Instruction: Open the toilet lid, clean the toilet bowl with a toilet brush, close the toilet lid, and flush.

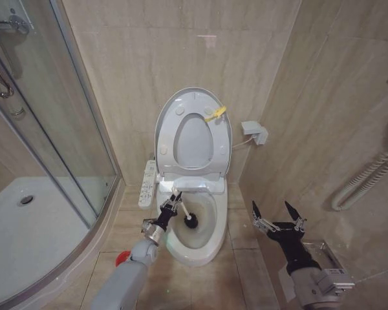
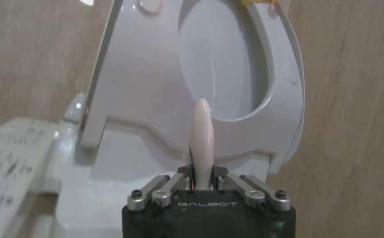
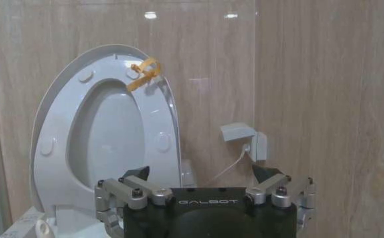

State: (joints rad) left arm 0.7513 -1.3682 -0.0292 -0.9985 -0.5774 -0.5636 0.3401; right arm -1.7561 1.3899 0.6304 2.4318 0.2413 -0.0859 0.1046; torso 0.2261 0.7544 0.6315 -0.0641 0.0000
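The toilet lid (image 1: 193, 103), upright at upper centre of the head view, is glossy white plastic, with a yellow clip (image 1: 215, 114) of thin plastic on its rim. The toilet bowl (image 1: 200, 242) below is smooth, shiny white ceramic. The toilet brush (image 1: 186, 216) has a pale, smooth plastic handle and a dark bristly head. The left gripper (image 1: 174, 203) and right gripper (image 1: 276, 216) are matt black with brushed metal links. The walls (image 1: 323, 97) are polished beige tile; the shower screen (image 1: 45, 116) at left is clear glass.

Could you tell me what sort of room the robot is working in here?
A tiled home or hotel bathroom, most likely: a bidet toilet bowl with its toilet lid raised, a glass shower enclosure beside it, and a shower tray.
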